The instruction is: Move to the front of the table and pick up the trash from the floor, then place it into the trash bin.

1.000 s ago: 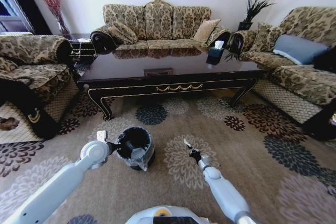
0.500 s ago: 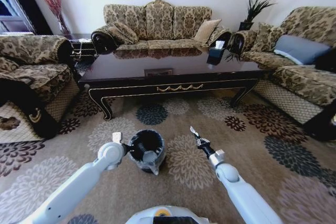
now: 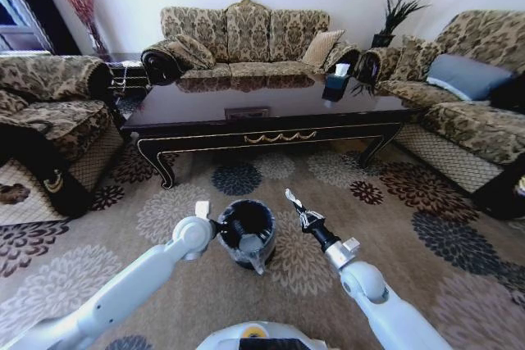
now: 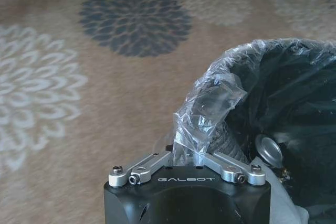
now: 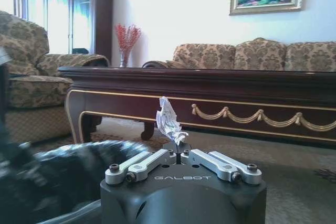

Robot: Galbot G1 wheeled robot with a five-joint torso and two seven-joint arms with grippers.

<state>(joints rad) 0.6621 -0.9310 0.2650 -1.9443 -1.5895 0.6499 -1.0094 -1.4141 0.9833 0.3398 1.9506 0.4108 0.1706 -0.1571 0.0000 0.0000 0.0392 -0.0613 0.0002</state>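
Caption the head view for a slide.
Left gripper holds the trash bin by its rim; right gripper carries a crumpled scrap.

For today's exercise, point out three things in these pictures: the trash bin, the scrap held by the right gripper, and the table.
trash bin [image 3: 246, 235], head view, on its dark inner wall.
scrap [image 5: 167, 119], right wrist view, on its crumpled middle, above the right gripper [image 5: 178, 150].
table [image 3: 279, 136], head view, on the front rail's gold ornament.

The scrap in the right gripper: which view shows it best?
The right wrist view: the scrap stands crumpled and shiny between the right gripper's shut fingers, against the table. The head view shows it small, beside the bin.
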